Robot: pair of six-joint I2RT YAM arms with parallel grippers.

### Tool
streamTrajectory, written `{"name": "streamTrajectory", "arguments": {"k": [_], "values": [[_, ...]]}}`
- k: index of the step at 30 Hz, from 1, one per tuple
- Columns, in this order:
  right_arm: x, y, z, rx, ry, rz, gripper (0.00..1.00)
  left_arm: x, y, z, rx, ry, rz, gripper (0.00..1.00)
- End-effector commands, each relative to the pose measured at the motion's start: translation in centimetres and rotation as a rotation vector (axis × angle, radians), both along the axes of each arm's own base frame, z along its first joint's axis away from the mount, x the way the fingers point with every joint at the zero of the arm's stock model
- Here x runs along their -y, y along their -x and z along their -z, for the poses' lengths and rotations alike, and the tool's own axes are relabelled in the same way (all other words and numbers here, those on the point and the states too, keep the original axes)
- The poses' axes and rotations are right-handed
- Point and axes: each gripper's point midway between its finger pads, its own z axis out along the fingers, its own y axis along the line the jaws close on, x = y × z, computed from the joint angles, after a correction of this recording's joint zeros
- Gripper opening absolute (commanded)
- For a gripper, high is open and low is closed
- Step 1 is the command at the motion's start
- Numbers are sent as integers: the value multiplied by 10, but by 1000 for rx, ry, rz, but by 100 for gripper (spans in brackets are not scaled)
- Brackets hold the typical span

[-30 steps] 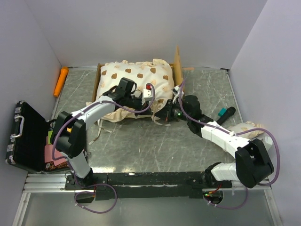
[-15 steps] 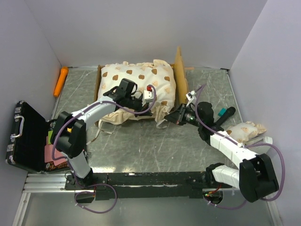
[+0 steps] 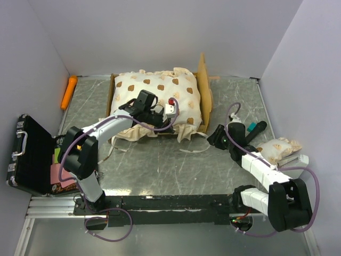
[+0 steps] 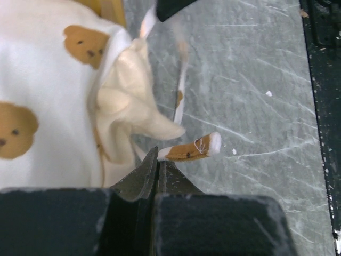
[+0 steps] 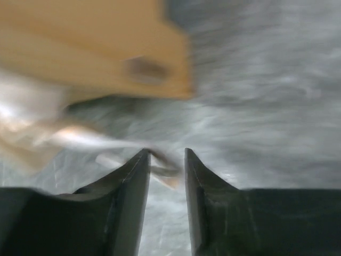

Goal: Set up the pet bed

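I see the left end effector [image 4: 157, 165] clenched by the mattress [image 3: 154, 88], the right end effector [image 5: 166, 154] open; a tug could unseat that mattress.

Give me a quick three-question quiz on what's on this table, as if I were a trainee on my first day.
1. True or false: the pillow lies on the table, apart from the mattress.
2. Of the left gripper and the right gripper, which has its jaws standing apart? A: the left. B: the right. C: both.
3. What colour is the long object in the far left corner of the table?

Key
1. True; it lies beside the right arm.
2. B; the left one is shut.
3. Orange.
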Motion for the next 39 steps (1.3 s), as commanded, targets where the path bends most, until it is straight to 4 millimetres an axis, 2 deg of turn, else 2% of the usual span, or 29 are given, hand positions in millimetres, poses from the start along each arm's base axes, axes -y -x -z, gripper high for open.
{"name": "streamTrajectory", "arguments": {"k": [1,3,5,7,9,13,16,18,20,25,30,34,37,39], "values": [[23,-14,-5,18,56,71,55,15,11,-26,19,67,68,1],[18,-8,-4,-10,55,29,68,19,18,-29,5,70,93,1],[12,-3,-7,-19,56,-17,74,23,24,-29,-7,67,112,1],[6,6,-14,3,87,-54,75,26,29,-28,-15,61,125,1],[-10,15,-26,77,152,-138,74,29,36,-27,-35,61,144,1],[-77,48,-42,221,172,-530,72,27,47,-34,-107,81,188,1],[-95,59,-31,194,163,-661,69,21,40,-39,-121,93,163,1],[-105,57,-23,174,161,-730,69,18,32,-36,-92,80,125,1],[-108,49,-14,92,179,-736,69,15,26,-31,-84,72,98,1],[-100,29,22,-43,251,-657,71,13,8,-33,-90,70,34,1],[-92,22,43,-140,300,-596,77,12,8,-33,-78,62,48,1],[-84,32,65,-208,300,-539,77,8,3,-34,-57,68,36,1],[-80,39,70,-210,286,-505,69,7,3,-33,-50,66,42,1],[-79,41,75,-221,274,-486,54,8,2,-33,-55,65,44,1]]}}
